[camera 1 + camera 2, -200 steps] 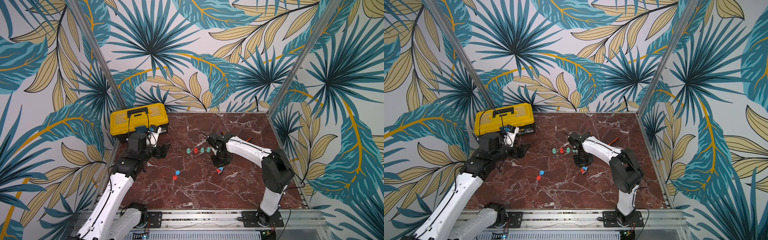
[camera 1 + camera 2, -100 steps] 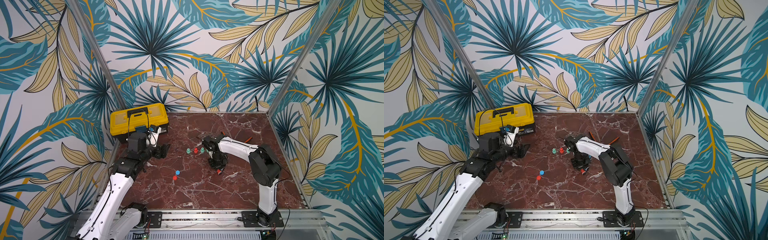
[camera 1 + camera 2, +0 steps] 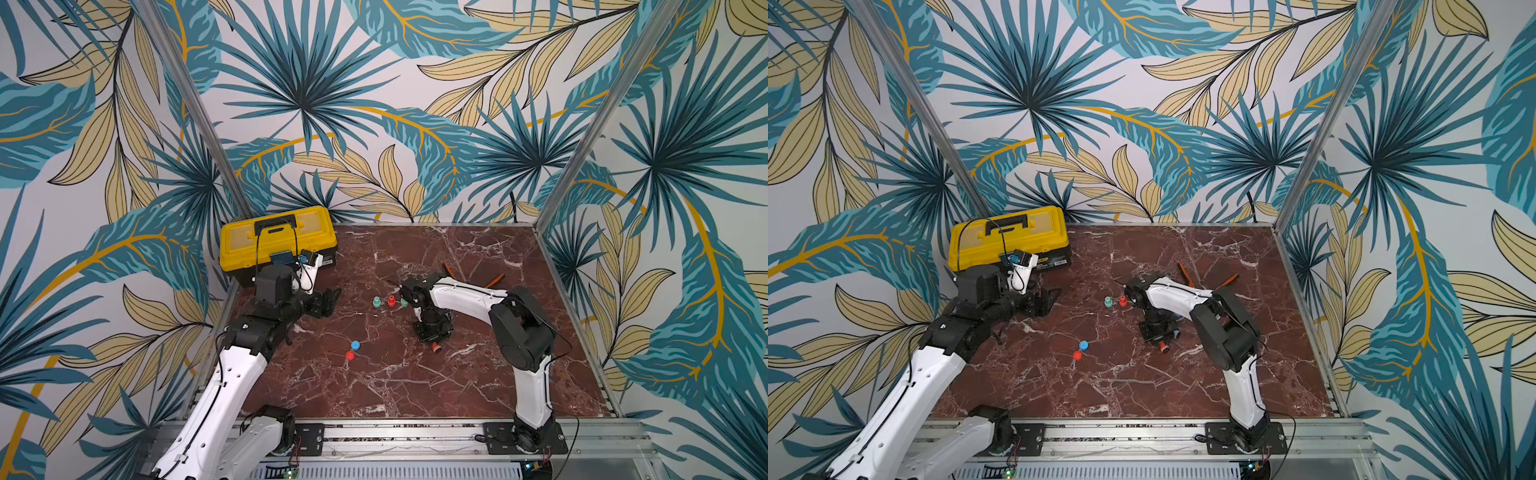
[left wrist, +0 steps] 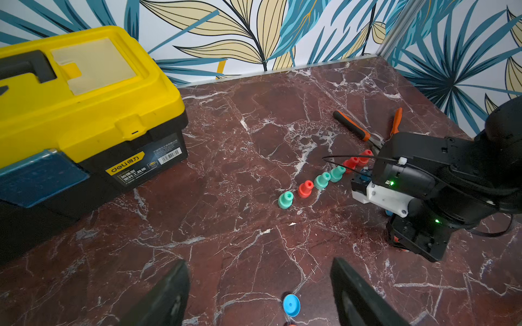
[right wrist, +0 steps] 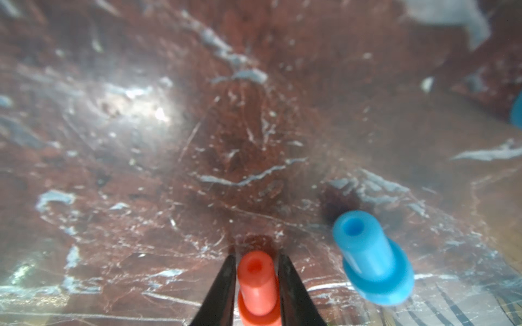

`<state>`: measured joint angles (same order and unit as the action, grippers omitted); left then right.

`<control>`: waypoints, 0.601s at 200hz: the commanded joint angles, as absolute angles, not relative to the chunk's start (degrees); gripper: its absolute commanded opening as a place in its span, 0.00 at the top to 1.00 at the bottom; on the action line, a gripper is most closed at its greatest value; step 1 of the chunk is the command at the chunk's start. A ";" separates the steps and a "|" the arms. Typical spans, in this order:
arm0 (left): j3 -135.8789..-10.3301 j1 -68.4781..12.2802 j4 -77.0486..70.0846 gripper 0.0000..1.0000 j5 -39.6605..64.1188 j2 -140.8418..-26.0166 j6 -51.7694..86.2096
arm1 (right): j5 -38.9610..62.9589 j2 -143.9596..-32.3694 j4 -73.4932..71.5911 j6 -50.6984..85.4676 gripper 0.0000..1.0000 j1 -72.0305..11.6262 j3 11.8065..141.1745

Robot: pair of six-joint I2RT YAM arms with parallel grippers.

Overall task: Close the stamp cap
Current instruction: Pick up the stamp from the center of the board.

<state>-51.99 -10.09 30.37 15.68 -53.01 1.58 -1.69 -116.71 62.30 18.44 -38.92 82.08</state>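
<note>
I am holding my left pincer [image 4: 258, 265] wide open by the yellow toolbox [image 3: 278, 237], with the blue cap [image 3: 355, 345] and red cap [image 3: 350, 355] lying loose on the marble table [image 3: 415, 386] near it. My right pincer [image 5: 257, 258] is squeezing the red stamp [image 5: 255, 282] by its stem, well apart from those caps, with a blue stamp [image 5: 367, 254] sitting just beside.

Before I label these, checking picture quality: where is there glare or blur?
Right wrist view: soft focus, glare patch on the marble table, red stamp and blue stamp blurred; left wrist view: sharp, yellow toolbox label legible; both top views: crisp, evenly lit.
</note>
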 commanded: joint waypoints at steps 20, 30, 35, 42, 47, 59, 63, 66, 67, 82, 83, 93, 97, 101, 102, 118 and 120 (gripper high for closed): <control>-51.59 -9.70 29.88 0.20 16.52 -51.82 2.08 | -3.16 -118.02 64.41 20.32 0.84 -40.24 81.99; -51.59 -9.69 29.88 0.20 16.47 -51.84 2.11 | -3.36 -117.33 64.17 21.02 0.86 -40.58 82.11; -51.64 -9.70 29.88 0.20 16.71 -51.87 2.27 | -3.51 -116.84 64.09 21.45 0.88 -40.75 82.17; -51.76 -9.73 29.84 0.20 17.16 -51.95 2.34 | -3.47 -115.79 63.76 22.09 0.89 -40.96 82.20; -51.92 -9.74 29.88 0.20 17.60 -52.06 2.33 | -3.29 -114.83 63.23 22.64 0.89 -41.00 82.07; -52.28 -9.72 29.79 0.20 18.44 -52.18 2.86 | -2.22 -112.14 61.34 24.20 0.90 -41.00 81.74; -52.50 -9.73 29.79 0.20 18.66 -52.15 3.18 | -1.79 -111.16 60.48 24.75 0.91 -40.97 81.65; -52.66 -9.75 29.76 0.20 18.84 -52.23 3.56 | -1.38 -110.39 59.88 25.17 0.91 -41.01 81.63; -52.70 -9.71 29.73 0.20 18.91 -52.26 3.67 | -1.26 -110.17 59.78 25.33 0.91 -40.99 81.68; -53.08 -9.71 28.94 0.21 20.25 -52.46 5.36 | 0.88 -106.26 56.26 28.03 0.92 -40.96 81.76; -53.08 -9.73 28.75 0.21 20.36 -52.46 5.45 | 1.05 -105.95 55.99 28.25 0.92 -41.00 81.79; -52.91 -9.82 27.39 0.22 21.61 -52.64 6.92 | 2.93 -103.44 53.48 30.08 0.92 -40.99 82.13; -52.76 -9.89 26.59 0.22 22.12 -52.70 7.51 | 3.59 -102.46 52.30 30.97 0.92 -40.97 82.30; -52.52 -9.93 25.55 0.22 22.71 -52.68 8.23 | 4.19 -101.47 51.55 31.83 0.92 -40.96 82.43; -52.50 -9.93 25.30 0.22 22.83 -52.66 8.42 | 4.34 -101.23 51.22 32.09 0.92 -40.96 82.48; -51.69 -10.48 21.30 0.22 24.25 -52.46 11.43 | 7.26 -97.32 45.86 35.77 0.92 -41.00 82.62; -51.57 -10.57 20.88 0.23 24.32 -52.36 11.80 | 7.75 -96.77 45.00 36.23 0.92 -40.99 82.49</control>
